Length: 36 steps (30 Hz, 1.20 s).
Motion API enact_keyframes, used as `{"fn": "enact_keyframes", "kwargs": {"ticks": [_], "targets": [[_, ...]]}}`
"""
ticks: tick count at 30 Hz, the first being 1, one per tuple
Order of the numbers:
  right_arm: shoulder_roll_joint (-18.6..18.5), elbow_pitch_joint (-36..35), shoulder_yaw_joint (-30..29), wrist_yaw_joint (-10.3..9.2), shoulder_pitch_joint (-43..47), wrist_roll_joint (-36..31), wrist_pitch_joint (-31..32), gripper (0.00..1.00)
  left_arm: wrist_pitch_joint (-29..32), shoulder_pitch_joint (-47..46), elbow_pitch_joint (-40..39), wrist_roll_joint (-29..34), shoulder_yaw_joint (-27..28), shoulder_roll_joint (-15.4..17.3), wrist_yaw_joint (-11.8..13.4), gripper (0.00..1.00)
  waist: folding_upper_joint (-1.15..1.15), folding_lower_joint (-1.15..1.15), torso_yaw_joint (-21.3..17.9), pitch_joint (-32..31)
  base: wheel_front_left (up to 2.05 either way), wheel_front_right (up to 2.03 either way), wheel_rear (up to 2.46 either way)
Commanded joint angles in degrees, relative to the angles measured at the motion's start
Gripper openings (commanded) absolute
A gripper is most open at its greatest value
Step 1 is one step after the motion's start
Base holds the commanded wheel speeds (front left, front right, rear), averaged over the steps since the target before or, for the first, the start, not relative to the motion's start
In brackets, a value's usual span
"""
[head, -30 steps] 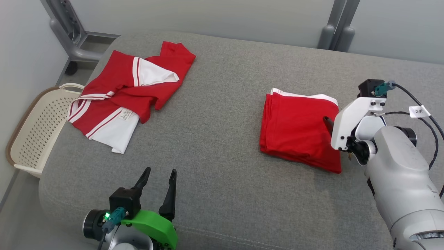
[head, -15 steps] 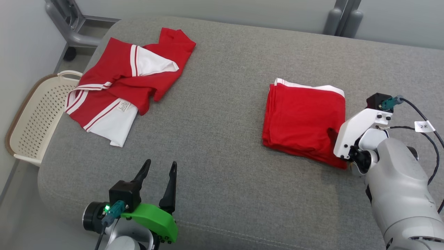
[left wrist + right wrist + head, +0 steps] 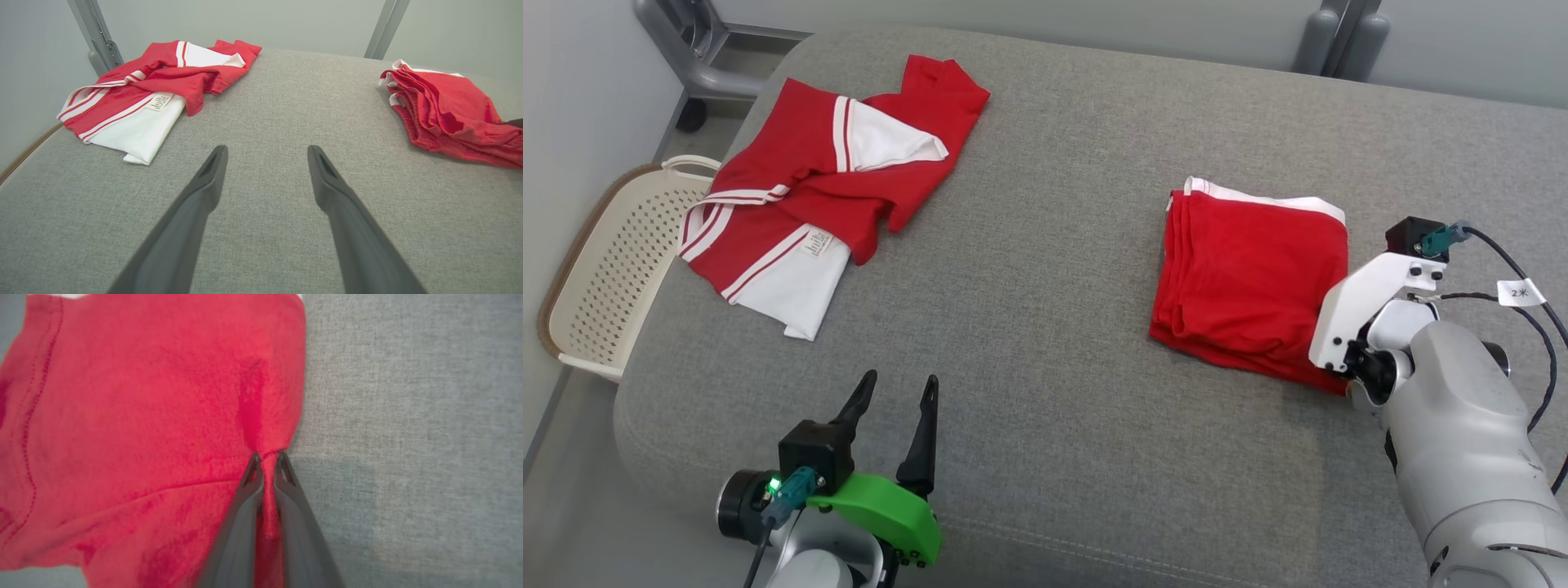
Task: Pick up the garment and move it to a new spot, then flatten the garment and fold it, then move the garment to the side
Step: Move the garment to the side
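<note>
the folded red garment (image 3: 1254, 278) lies on the right part of the grey cushion (image 3: 1045, 367), with white trim along its far edge. the right gripper (image 3: 267, 456) is clenched on the garment's right edge near the front corner, with a thin ridge of red cloth pinched between its two fingers. the left gripper (image 3: 900, 377) hovers over the cushion's near left, fingers spread and holding nothing. a crumpled red and white top (image 3: 809, 204) lies at the far left, well apart from the garment. a cream basket (image 3: 596, 278) stands beside the cushion there.
</note>
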Motion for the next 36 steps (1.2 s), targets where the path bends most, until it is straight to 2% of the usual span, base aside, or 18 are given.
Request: {"fn": "enact_keyframes", "kwargs": {"ticks": [1, 7, 12, 19, 23, 30, 36], "targets": [[-0.32, -0.14, 0.17, -0.11, -0.17, -1.83, -0.15, 0.00, -0.41, -0.96, 0.01, -0.09, 0.09, 0.54, 0.35, 1.00, 0.00, 0.00, -0.64, -0.03, 0.00, 0.00, 0.00], [-1.30, -1.81, 1.68, -0.11, -0.12, -5.11, 0.84, 0.00, -0.65, -1.32, -0.57, -0.05, 0.22, 0.80, 0.65, 1.00, 0.00, 0.00, -2.53, 0.10, 0.00, 0.00, 0.00], [-4.05, -3.76, 5.32, -0.10, -0.11, -6.67, 1.10, 0.00, -0.75, -1.84, -1.47, 0.18, 0.06, 1.24, 0.74, 1.00, 0.00, 0.00, -4.95, 0.92, 0.00, 0.00, 0.00], [-9.99, -6.73, 10.42, -0.10, -1.14, -5.84, 0.36, 0.00, -0.48, -3.50, -4.42, 0.97, -0.05, 2.03, 1.07, 1.00, 0.00, 0.00, -8.64, 4.25, 0.00, 0.00, 0.00], [-14.95, -8.85, 12.84, -0.10, -2.51, -5.50, -0.09, 0.00, -0.55, -5.76, -7.54, 2.16, -0.48, 2.33, 0.99, 1.00, 0.00, 0.00, -10.14, 8.40, 0.00, 0.00, 0.00], [-22.83, -11.49, 15.40, -0.10, -4.59, -3.54, -1.30, 0.00, 0.33, -9.22, -11.94, 3.72, -1.43, 2.75, 0.91, 1.00, 0.00, 0.00, -11.02, 14.13, 0.00, 0.00, 0.00], [-28.05, -11.04, 16.40, -0.10, -5.13, -1.95, -2.36, 0.00, 1.28, -10.47, -13.80, 4.63, -2.17, 3.45, 0.62, 1.00, 0.00, 0.00, -10.51, 16.22, 0.00, 0.00, 0.00]]}}
